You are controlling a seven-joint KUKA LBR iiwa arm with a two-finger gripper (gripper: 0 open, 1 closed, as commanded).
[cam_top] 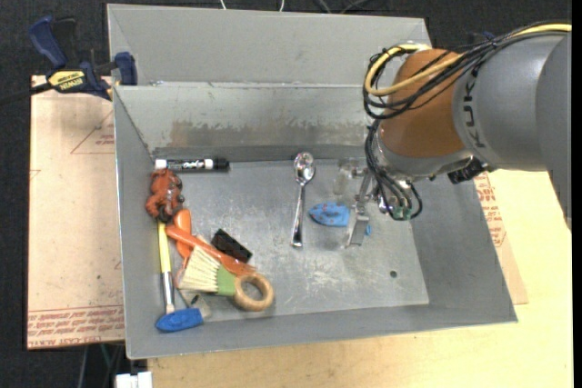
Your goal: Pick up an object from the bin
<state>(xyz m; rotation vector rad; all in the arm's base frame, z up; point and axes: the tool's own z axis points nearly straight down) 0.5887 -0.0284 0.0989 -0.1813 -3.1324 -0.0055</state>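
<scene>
On approach, I hold the gripper [359, 218] low beside a small blue piece [329, 214] near the spoon [299, 200], open or clenched I cannot tell; next, likely: centre, close, lift.

- Bare floor runs across the front right of the bin [273, 118], below the pincer [359, 218]; that is the roomiest spot.
- A metal spoon [299, 195] lies lengthwise mid-floor, and a small blue piece [329, 214] sits just beside it, close by the pincer. The gap between them is narrow.
- An open lane of floor separates the spoon from the left-hand heap.
- The left side is crowded with a black marker [193, 164] along the back wall, an orange toy figure [164, 194], a brush [205, 266] with a ring handle and a black block [231, 245].
- The arm [491, 104] hangs over the right rear corner.
</scene>
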